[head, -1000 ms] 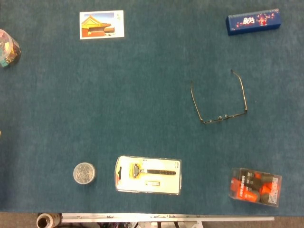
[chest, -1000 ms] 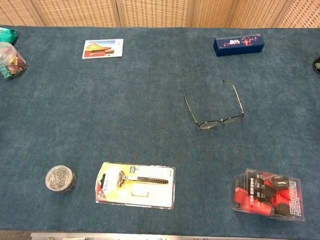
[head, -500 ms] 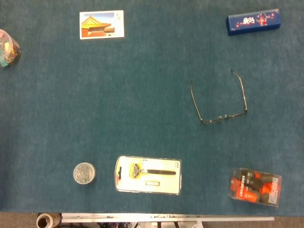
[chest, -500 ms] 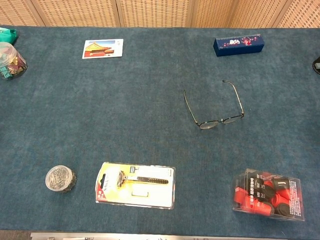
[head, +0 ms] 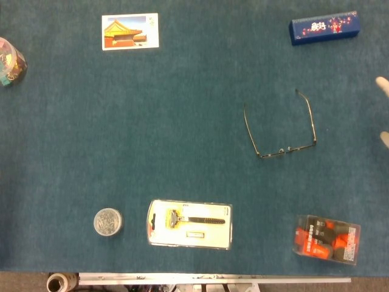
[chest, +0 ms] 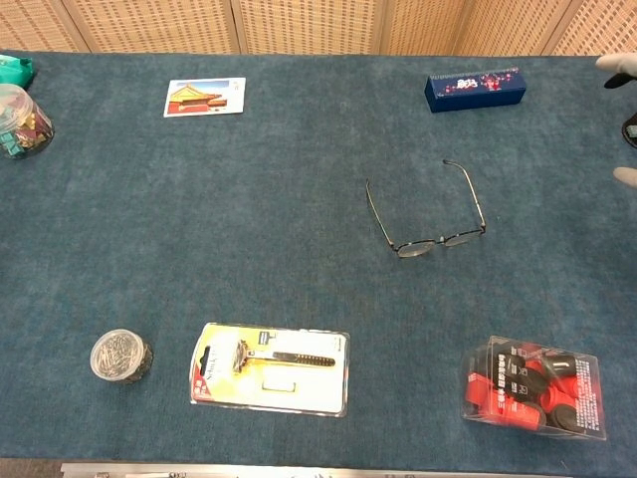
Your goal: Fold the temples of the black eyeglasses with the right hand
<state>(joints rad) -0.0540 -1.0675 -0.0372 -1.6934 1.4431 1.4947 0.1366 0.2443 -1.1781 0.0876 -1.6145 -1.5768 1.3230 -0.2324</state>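
The black eyeglasses lie on the blue table cloth right of centre, both temples spread open and pointing toward the far side; in the chest view the eyeglasses look the same. Only pale fingertips of my right hand show at the right edge, spaced apart with nothing between them and well to the right of the glasses. In the chest view the right hand also just enters at the right edge. My left hand is out of sight.
A blue box lies beyond the glasses. A red-and-black packet sits near the front right, a packaged razor and a small round tin at the front, a postcard and a jar far left.
Fingertips of my right hand have come into view at the right edge; before, no hand was visible. The glasses have not moved.
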